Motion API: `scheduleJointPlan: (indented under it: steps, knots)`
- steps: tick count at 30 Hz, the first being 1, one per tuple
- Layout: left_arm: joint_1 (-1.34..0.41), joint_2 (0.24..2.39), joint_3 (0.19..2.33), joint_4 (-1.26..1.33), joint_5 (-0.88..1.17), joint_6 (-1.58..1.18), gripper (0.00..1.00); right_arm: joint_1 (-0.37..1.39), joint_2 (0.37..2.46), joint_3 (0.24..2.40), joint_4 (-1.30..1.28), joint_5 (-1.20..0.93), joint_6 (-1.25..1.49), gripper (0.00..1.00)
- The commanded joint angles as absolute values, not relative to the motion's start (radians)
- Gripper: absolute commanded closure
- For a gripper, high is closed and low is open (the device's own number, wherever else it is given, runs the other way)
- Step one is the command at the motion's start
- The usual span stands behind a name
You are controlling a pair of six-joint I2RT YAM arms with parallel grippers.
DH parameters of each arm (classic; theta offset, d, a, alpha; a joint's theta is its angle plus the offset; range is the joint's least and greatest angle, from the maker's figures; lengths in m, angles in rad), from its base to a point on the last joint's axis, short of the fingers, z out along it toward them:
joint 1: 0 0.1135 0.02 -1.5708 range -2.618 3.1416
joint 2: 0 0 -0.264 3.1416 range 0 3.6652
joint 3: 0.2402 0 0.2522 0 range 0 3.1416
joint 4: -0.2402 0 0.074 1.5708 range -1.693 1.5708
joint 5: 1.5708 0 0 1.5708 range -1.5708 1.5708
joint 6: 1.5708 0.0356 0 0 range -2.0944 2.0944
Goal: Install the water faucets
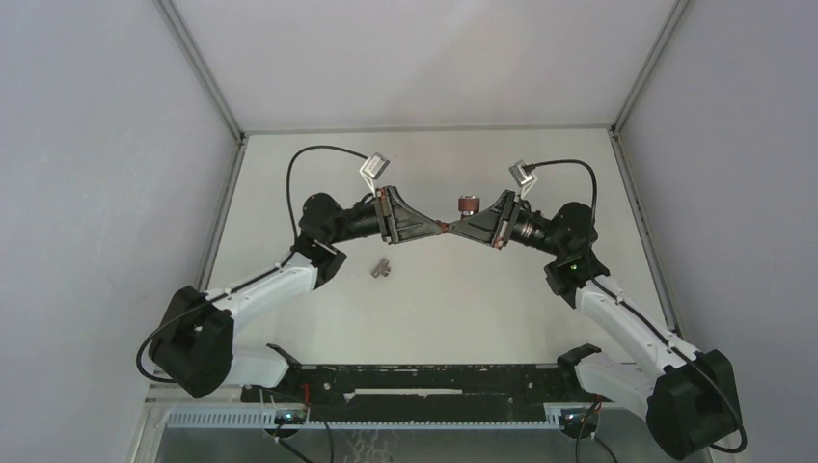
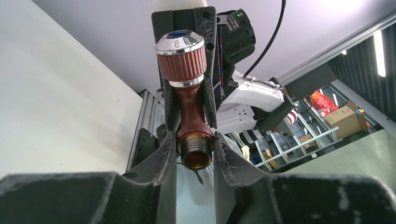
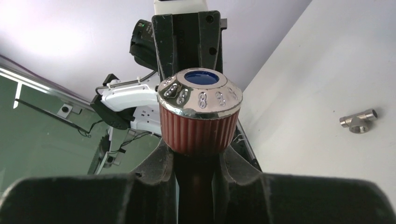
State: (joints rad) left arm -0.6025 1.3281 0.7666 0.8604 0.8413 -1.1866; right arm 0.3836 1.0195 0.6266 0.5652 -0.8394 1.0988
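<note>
- The desk [image 1: 434, 309] is closed on three sides by pale walls: the left wall [image 1: 96, 145], the back wall [image 1: 424, 58] and the right wall [image 1: 733, 145]. A metal strip runs along each corner.
- At the near edge, a black rail [image 1: 434, 381] runs between the two arm bases.
- Both arms reach inward and meet over the middle of the desk, well apart from all three walls. Bare desk surface lies behind the meeting place and also in front of it, as far as the rail.
- The left fingers [image 2: 164, 156] are almost closed and clamp the threaded end of the faucet [image 2: 190, 109] from both sides.
- The right fingers [image 3: 162, 161] are closed on the dark stem of the same faucet, just under the knob [image 3: 200, 112].
- The faucet is therefore held between the two arms, off the desk surface. In the top view the tips of the two pairs of fingers nearly touch.
- The faucet has a glossy reddish-brown body that is narrow in the middle. One end is a brass-coloured thread with an open hole.
- Its knob is ribbed and reddish-brown. It has a shiny chrome cap with a blue disc in the centre and small marks stamped around the cap.
- The metal fitting [image 1: 381, 269] is small, silvery and T-shaped. It lies on the desk in front of the left wrist and near it, apart from both pairs of fingers.
</note>
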Motion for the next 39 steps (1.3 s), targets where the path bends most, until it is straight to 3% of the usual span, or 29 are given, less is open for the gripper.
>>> scheduleJointPlan:
  steps: [1,3,6,13,23,25,27,28,30,39]
  knots:
    - [-0.603,1.311,0.755,0.914,0.845,-1.198,1.00,0.397,1.002,0.638,0.561,-0.797,1.078,0.99]
    - [-0.603,1.314,0.755,0.914,0.841,-1.201,1.00,0.400,1.003,0.638,0.567,-0.798,1.079,1.00]
    - [-0.602,1.318,0.759,0.914,0.846,-1.207,1.00,0.402,1.007,0.640,0.563,-0.808,1.071,0.87]
    - [-0.603,1.312,0.768,0.914,0.854,-1.212,1.00,0.402,1.012,0.658,0.524,-0.841,1.026,0.69]
    - [-0.603,1.308,0.764,0.914,0.874,-1.217,1.00,0.402,1.040,0.673,0.573,-0.883,1.056,0.53]
    - [-0.603,1.307,0.765,0.914,0.876,-1.218,1.00,0.403,1.040,0.674,0.569,-0.889,1.052,0.55]
    - [-0.603,1.305,0.767,0.914,0.877,-1.217,1.00,0.403,1.038,0.674,0.561,-0.890,1.047,0.66]
    - [-0.603,1.304,0.767,0.914,0.877,-1.218,1.00,0.402,1.037,0.674,0.556,-0.888,1.045,0.73]
    - [-0.602,1.304,0.769,0.914,0.880,-1.219,1.00,0.401,1.034,0.673,0.545,-0.885,1.042,0.98]
    - [-0.596,1.303,0.771,0.914,0.873,-1.222,1.00,0.401,0.998,0.673,0.512,-0.873,1.003,1.00]
